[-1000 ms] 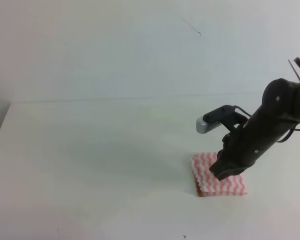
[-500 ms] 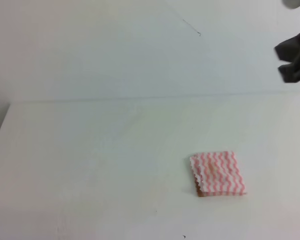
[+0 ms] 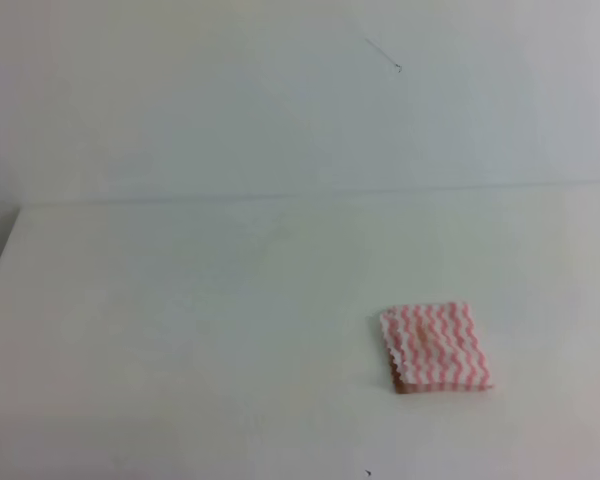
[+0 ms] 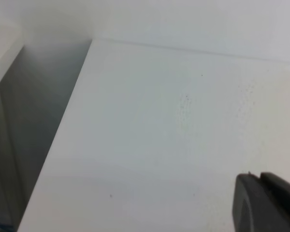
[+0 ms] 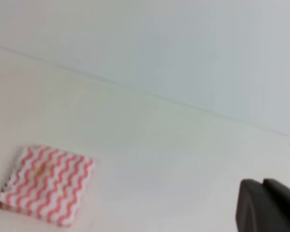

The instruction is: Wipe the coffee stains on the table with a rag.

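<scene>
The rag (image 3: 435,345), pink and white zigzag, lies flat on the white table (image 3: 180,300) at the right front. A thin orange-brown sliver of its coffee-soaked lower layer shows at its front left corner. No gripper is in the exterior view. In the right wrist view the rag (image 5: 46,184) lies at the lower left with a faint brown spot, and my right gripper (image 5: 262,181) shows at the bottom right, jaws together, away from it. My left gripper (image 4: 258,176), jaws together, hangs over bare table (image 4: 159,121).
A pale wall (image 3: 280,100) rises behind the table. The table's left edge (image 4: 63,135) drops to a grey gap beside it. A tiny dark speck (image 3: 368,473) lies near the front edge.
My right arm has lifted off the rag, moved up and to the right, and left the exterior view. The rag stays where it was.
</scene>
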You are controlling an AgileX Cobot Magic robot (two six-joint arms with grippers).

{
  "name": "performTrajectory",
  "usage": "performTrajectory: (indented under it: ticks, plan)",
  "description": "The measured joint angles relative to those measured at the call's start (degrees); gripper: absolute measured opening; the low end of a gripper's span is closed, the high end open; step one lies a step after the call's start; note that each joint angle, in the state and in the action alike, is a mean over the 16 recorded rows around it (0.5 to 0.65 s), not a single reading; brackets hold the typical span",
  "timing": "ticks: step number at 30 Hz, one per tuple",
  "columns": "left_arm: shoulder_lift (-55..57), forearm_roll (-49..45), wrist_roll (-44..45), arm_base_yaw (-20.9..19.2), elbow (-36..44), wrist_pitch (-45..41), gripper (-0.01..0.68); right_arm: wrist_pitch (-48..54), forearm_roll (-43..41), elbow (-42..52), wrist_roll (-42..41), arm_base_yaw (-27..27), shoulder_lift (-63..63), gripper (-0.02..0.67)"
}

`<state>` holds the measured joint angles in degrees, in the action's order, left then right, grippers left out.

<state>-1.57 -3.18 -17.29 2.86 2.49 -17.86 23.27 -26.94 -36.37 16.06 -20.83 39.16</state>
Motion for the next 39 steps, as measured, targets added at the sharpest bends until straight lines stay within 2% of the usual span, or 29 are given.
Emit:
performTrajectory:
  ticks: [6, 12, 20, 28, 34, 39]
  plan:
    - [0.0, 0.0, 0.0, 0.0, 0.0, 0.0, -0.003, 2.32, -1.51, 9.75, 5.38, 0.0, -12.08, 0.002]
    - [0.0, 0.0, 0.0, 0.0, 0.0, 0.0, -0.003, 7.23, -1.33, 14.07, 9.57, 0.0, -18.97, 0.001]
    - [0.0, 0.01, 0.0, 0.17, 0.0, 0.0, -0.003, 11.79, -1.18, 15.46, 11.43, 0.0, -21.35, 0.0]
    - [0.0, 0.01, 0.0, 0.63, 0.0, 0.0, -0.003, 10.42, -0.88, 17.55, 11.46, 0.62, -22.26, -0.001]
    - [0.0, 0.01, 0.0, 0.95, 0.0, 0.0, -0.003, 8.3, 0.42, 21.05, 11.44, 3.92, -26.66, -0.001]
    - [0.0, 0.0, 0.0, 1.0, 0.0, 0.0, -0.003, 7.1, 2.74, 23.8, 11.41, 9.4, -32.63, -0.002]
